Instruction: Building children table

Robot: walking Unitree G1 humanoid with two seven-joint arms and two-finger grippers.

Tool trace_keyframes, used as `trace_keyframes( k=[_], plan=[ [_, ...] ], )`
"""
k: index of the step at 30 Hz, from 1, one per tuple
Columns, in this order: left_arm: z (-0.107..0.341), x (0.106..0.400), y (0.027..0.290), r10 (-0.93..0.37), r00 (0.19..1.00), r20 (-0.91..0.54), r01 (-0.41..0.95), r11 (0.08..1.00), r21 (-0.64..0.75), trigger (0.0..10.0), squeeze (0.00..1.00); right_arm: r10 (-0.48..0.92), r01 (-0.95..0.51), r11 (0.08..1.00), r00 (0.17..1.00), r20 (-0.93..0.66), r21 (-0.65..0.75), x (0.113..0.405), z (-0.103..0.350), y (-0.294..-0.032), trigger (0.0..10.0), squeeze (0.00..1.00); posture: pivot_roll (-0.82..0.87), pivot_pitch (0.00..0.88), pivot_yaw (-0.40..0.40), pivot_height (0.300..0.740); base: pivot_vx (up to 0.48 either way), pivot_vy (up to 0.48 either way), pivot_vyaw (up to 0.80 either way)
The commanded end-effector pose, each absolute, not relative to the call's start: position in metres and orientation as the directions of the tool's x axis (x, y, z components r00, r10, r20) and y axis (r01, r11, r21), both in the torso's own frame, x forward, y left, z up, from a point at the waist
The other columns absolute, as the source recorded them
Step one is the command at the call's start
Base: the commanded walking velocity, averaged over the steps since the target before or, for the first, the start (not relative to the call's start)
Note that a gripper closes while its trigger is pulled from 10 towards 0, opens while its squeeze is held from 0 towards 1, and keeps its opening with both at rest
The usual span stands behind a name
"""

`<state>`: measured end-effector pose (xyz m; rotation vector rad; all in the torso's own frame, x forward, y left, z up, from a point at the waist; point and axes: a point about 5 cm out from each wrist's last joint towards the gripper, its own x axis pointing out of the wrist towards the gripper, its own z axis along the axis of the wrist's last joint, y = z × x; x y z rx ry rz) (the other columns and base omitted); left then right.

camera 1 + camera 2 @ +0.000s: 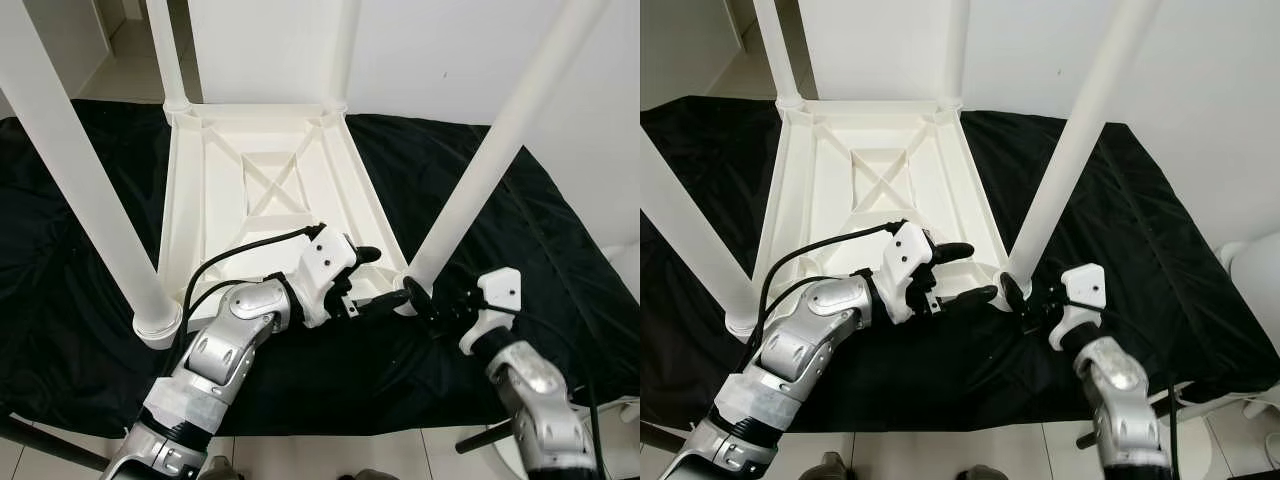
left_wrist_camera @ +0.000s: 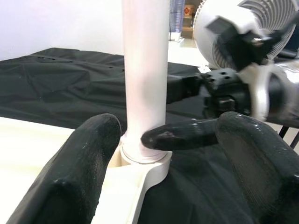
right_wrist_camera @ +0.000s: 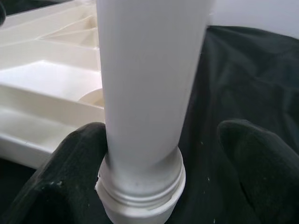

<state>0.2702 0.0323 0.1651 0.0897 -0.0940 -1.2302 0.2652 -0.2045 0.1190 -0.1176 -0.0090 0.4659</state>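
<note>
A white plastic children's table [image 1: 270,190] lies upside down on a black cloth [image 1: 520,250], its ribbed underside facing up and 4 white legs standing up from the corner sockets. The tops of all 4 legs are cut off by the frame edge. The near right leg [image 1: 480,170] sits in its corner socket [image 1: 404,288], and both grippers meet at its base.

The left gripper [image 1: 385,278] reaches in from the table side, its fingers apart: 1 finger lies over the table's rim, the other points at the socket. In the left wrist view its 2 black fingers [image 2: 79,163] stand on either side of the leg's foot without clearly touching it.

The right gripper [image 1: 425,300] comes from the cloth side. In the right wrist view its fingers [image 3: 70,168] are spread around the leg, the 1 on the table side just against the socket collar, the other apart from it.

Behind the cloth, a white fan [image 2: 252,28] is blurred and partly cut off.
</note>
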Motion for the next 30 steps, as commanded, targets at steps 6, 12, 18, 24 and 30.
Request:
trace_keyframes(
  k=[6, 12, 18, 24, 30],
  plan=[
    [0.166, 0.267, 0.031, -0.958, 0.286, 0.023, 0.950, 0.287, 0.124, 10.0, 0.00, 0.567, -0.571, 0.811, 0.821, -0.068, -0.128, 0.284, 0.119, -0.201, 10.0, 0.00, 0.03, 0.000, -0.063, 0.740, 0.000, 0.000, 0.00],
    [0.166, 0.267, 0.030, -0.958, 0.285, 0.022, 0.951, 0.285, 0.123, 10.0, 0.00, 0.657, -0.661, 0.739, 0.750, -0.077, -0.131, 0.300, 0.119, -0.189, 10.0, 0.00, 0.03, 0.000, -0.064, 0.740, 0.000, 0.000, 0.00],
    [0.168, 0.267, 0.029, -0.958, 0.287, 0.030, 0.949, 0.288, 0.126, 10.0, 0.00, 0.704, -0.711, 0.701, 0.702, -0.108, -0.050, 0.301, 0.110, -0.183, 0.0, 0.00, 0.04, 0.000, -0.070, 0.740, 0.000, 0.000, 0.00],
    [0.167, 0.267, 0.029, -0.957, 0.288, 0.031, 0.949, 0.289, 0.123, 10.0, 0.00, 0.709, -0.716, 0.697, 0.695, -0.119, -0.030, 0.293, 0.105, -0.191, 0.0, 0.00, 0.03, 0.000, -0.070, 0.740, 0.000, 0.000, 0.00],
    [0.168, 0.267, 0.027, -0.959, 0.283, 0.033, 0.951, 0.284, 0.121, 10.0, 0.00, 0.683, -0.690, 0.724, 0.722, -0.111, -0.031, 0.286, 0.103, -0.196, 0.0, 0.00, 0.02, 0.000, -0.065, 0.740, 0.000, 0.000, 0.00]
  ],
)
